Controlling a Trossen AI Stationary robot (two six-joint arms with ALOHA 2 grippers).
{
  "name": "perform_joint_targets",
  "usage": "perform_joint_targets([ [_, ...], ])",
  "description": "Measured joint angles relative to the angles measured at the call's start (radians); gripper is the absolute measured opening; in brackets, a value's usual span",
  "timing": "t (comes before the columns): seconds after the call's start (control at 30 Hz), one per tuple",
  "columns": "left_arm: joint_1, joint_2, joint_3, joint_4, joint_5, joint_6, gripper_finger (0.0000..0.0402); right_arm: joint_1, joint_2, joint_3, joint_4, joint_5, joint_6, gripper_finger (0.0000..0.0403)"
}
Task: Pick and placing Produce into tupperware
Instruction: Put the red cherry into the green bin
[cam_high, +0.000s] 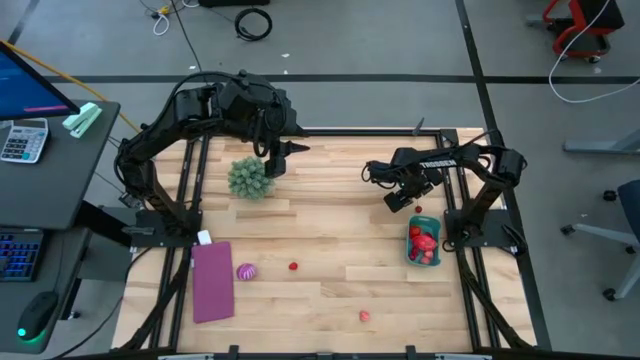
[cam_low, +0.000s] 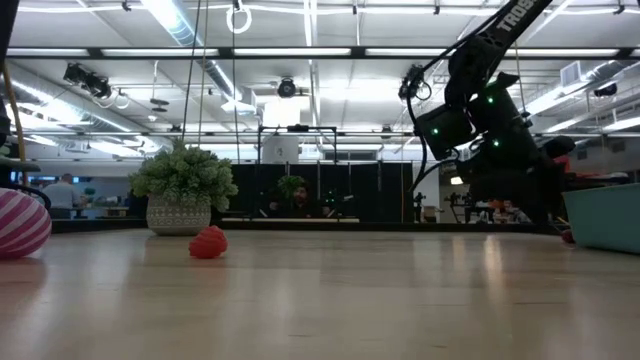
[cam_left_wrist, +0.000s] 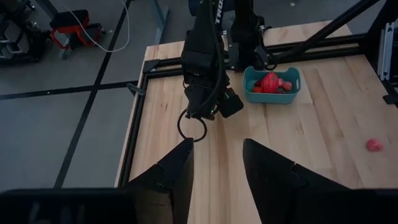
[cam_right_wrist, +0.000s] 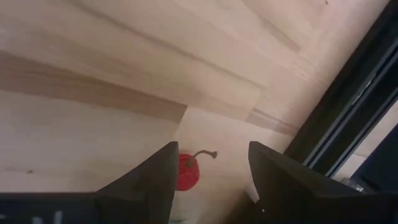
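My right gripper (cam_right_wrist: 211, 152) is open and points down at the table near its right edge. A small red cherry with a stem (cam_right_wrist: 186, 171) lies on the wood between the fingers, close to one of them, and I see no touch. In the high view this cherry (cam_high: 418, 209) lies just beside the gripper (cam_high: 398, 203). The teal tupperware (cam_high: 424, 244) stands nearby on the table with several red pieces in it. My left gripper (cam_left_wrist: 217, 146) waits open and high at the far left, above the green plant ball (cam_high: 249, 178).
A purple mat (cam_high: 212, 281) lies at the near left, with a striped magenta ball (cam_high: 246, 271) beside it. A red piece (cam_high: 293, 266) and a pink piece (cam_high: 365, 316) lie loose on the wood. Black frame rails (cam_right_wrist: 348, 106) run along the table's right edge.
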Motion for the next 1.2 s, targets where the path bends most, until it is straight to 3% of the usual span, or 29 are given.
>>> perform_joint_targets([
  [0.2,0.0,0.0,0.0,-0.001,0.0,0.0,0.014,-0.015,0.0,0.0,0.01,-0.001,-0.004,0.0186],
  [0.67,0.0,0.0,0.0,-0.039,0.0,0.0,0.0146,-0.014,0.0,0.0,0.01,-0.042,-0.009,0.0072],
  [0.93,0.0,0.0,0.0,-0.039,0.0,0.0,0.0136,-0.014,0.0,0.0,0.02,0.022,-0.038,0.0011],
  [1.2,0.0,0.0,0.0,-0.038,0.0,-0.001,0.0143,0.044,0.0,0.064,0.015,0.04,-0.098,0.0004],
])
